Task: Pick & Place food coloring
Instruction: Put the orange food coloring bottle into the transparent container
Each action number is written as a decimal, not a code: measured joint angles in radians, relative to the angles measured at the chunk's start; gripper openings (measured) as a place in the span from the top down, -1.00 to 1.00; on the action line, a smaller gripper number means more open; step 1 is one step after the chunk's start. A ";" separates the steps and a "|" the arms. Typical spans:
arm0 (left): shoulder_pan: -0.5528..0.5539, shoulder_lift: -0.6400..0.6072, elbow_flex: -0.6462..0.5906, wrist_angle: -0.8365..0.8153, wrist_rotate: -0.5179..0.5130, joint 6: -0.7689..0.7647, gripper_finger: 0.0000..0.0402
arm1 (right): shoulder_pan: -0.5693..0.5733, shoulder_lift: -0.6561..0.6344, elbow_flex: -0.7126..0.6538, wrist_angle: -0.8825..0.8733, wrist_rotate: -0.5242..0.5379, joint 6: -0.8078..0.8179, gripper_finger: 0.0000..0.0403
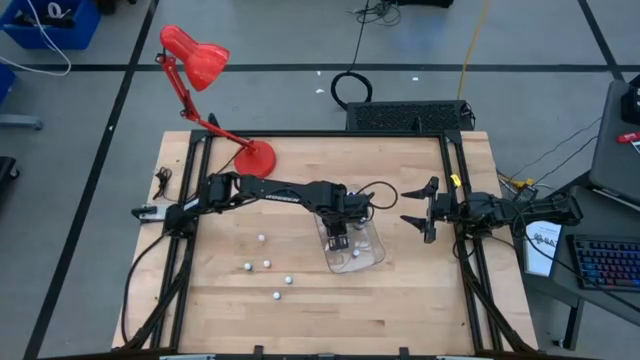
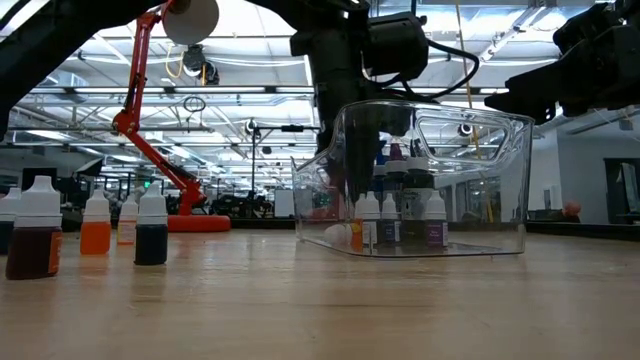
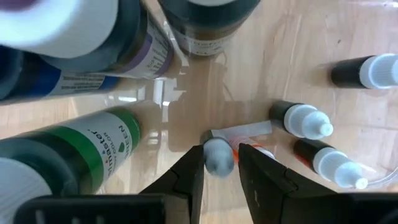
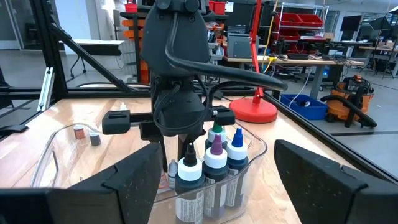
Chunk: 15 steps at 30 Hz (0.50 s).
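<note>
My left gripper (image 1: 340, 238) reaches down into the clear plastic tray (image 1: 376, 243), among the food coloring bottles standing in it. In the left wrist view my left gripper (image 3: 221, 171) is slightly open, with a tiny grey-capped bottle (image 3: 217, 157) between its fingertips, standing on the tray floor. Taller bottles (image 4: 216, 163) with blue, green and purple tops stand beside it. Several tiny bottles (image 1: 267, 264) stand loose on the table left of the tray. My right gripper (image 1: 418, 211) waits open at the table's right side, level and holding nothing. My left gripper comes from above, pointing down, with a finger on either side of the tiny bottle's grey cap (image 3: 217, 157). A thin gap shows beside one finger (image 3: 258, 177). Whether the other finger (image 3: 189, 177) touches the cap, I cannot tell.
A red desk lamp (image 1: 205, 70) stands at the table's far left, its base (image 1: 255, 157) on the wood. More tiny bottles (image 3: 305, 121) stand in the tray close to my left fingers. The tray's walls (image 2: 500, 180) rise around the gripper. Bare wood lies toward the near edge.
</note>
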 joint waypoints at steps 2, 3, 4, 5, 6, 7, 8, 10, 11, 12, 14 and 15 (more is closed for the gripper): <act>0.000 0.000 0.000 0.011 0.000 0.000 0.48 | 0.000 0.000 0.000 0.000 0.000 0.000 -0.46; 0.000 0.000 0.000 0.015 0.000 0.000 0.47 | 0.000 0.000 0.000 0.000 0.000 0.000 -0.46; 0.000 0.000 0.000 0.016 0.000 0.000 0.47 | 0.000 0.000 0.000 0.000 0.000 0.000 -0.46; 0.000 0.000 0.000 0.017 0.000 0.000 0.47 | 0.000 0.000 0.000 0.000 0.000 0.000 -0.46; 0.000 0.000 0.000 0.017 0.000 0.000 0.47 | 0.000 0.000 0.000 0.000 0.000 0.000 -0.46; 0.000 0.000 0.000 0.017 0.000 0.000 0.47 | 0.000 0.000 0.000 0.000 0.000 0.000 -0.46; 0.000 0.000 0.000 0.017 0.000 0.000 0.47 | 0.000 0.000 0.000 0.000 0.000 0.000 -0.46; 0.000 0.000 0.000 0.017 0.000 0.000 0.47 | 0.000 0.000 0.000 0.000 0.000 0.000 -0.46; 0.000 0.000 0.000 0.017 0.000 0.000 0.46 | 0.000 0.000 0.000 0.000 0.000 0.000 -0.46; 0.000 0.000 0.000 0.015 0.000 0.000 0.46 | 0.000 0.000 0.000 0.000 0.000 0.000 -0.46; 0.000 0.000 0.000 0.011 0.000 0.000 0.46 | 0.000 0.000 0.000 0.000 0.000 0.000 -0.46; 0.000 0.000 0.000 0.010 0.000 0.000 0.46 | 0.000 0.000 0.000 0.000 0.000 0.000 -0.46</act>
